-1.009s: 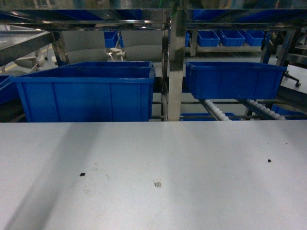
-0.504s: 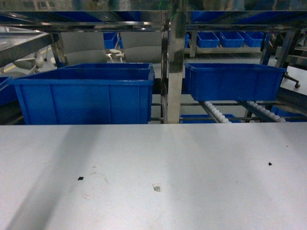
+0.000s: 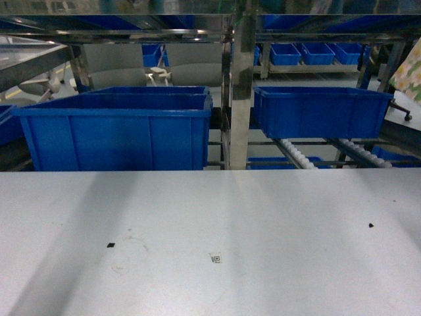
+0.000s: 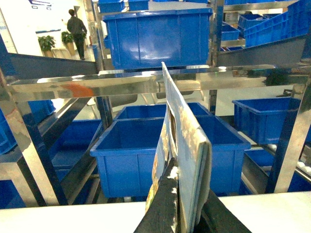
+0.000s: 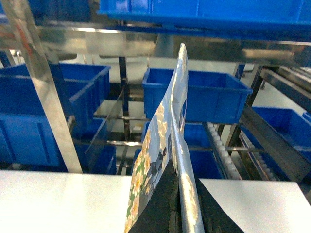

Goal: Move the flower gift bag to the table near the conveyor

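Flower gift bag (image 4: pixel 181 145) is up in the air, flat and edge-on to both wrist cameras, pinched from below at each side. Left gripper (image 4: pixel 187 204) jaws are clamped on the bag's lower edge, one dark finger on each face, and the bag rises straight up from between them. Right gripper (image 5: pixel 177 204) jaws grip the bag the same way; the floral print shows on the face left of those jaws.

In the head view only a corner of the bag (image 3: pixel 409 69) shows at the far right edge, high above the bench (image 3: pixel 210 224); neither gripper shows there.

The bench lies below and just ahead of both jaws, white-grey, with a black speck (image 3: pixel 110 245) and a small code sticker (image 3: pixel 216 258). Past the bench, beyond the jaws, are a large blue bin (image 3: pixel 115 128) and a second blue bin (image 3: pixel 321 110) in a steel rack. The conveyor (image 3: pixel 296 155) with white rollers runs under the second bin, right of a steel post (image 3: pixel 240 85).
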You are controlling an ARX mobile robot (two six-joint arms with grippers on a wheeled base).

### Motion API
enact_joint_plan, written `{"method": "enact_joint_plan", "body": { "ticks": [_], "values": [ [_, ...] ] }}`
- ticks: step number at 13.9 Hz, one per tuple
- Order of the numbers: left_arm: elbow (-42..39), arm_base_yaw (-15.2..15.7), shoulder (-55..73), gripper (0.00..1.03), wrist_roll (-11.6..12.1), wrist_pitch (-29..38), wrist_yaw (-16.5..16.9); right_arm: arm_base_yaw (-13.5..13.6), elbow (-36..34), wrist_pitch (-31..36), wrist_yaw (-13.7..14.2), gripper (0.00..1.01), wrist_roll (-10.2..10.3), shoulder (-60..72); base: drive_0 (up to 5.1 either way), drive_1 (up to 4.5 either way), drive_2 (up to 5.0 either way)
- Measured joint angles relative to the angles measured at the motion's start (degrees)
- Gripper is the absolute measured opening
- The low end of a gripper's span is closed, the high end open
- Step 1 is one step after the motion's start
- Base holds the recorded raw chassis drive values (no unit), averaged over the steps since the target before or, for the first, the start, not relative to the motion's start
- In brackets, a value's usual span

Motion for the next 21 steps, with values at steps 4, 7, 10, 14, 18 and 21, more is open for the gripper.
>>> {"method": "enact_joint_plan", "body": {
  "ticks": [4, 7, 10, 14, 18, 21],
  "values": [
    [0.0, 0.0, 0.0, 0.02, 0.0, 0.0, 0.0, -1.3, 1.2, 4.8, -0.7, 0.02, -1.8, 16.2, 0.0, 2.16, -2.2],
    [0.0, 0.0, 0.0, 0.02, 0.0, 0.0, 0.0, -1.4, 3.6, 2.0, -1.0, 0.02, -2.5, 24.6, 0.0, 0.0, 0.0],
    [0.0, 0.0, 0.0, 0.02, 0.0, 0.0, 0.0, -1.5, 7.9, 1.6, -0.9, 0.02, -3.4, 29.7, 0.0, 0.0, 0.0],
    [0.0, 0.0, 0.0, 0.02, 0.0, 0.0, 0.0, -0.1, 9.6, 1.6, 0.0, 0.02, -3.6, 34.2, 0.0, 0.0, 0.0],
    [0.0, 0.0, 0.0, 0.02, 0.0, 0.0, 0.0, 1.7, 8.3, -0.6, 0.3, 0.02, -3.2, 34.2, 0.0, 0.0, 0.0],
    [0.0, 0.0, 0.0, 0.02, 0.0, 0.0, 0.0, 2.1, 4.8, -2.1, 0.9, 0.02, -3.1, 32.1, 0.0, 0.0, 0.0]
  ]
}}
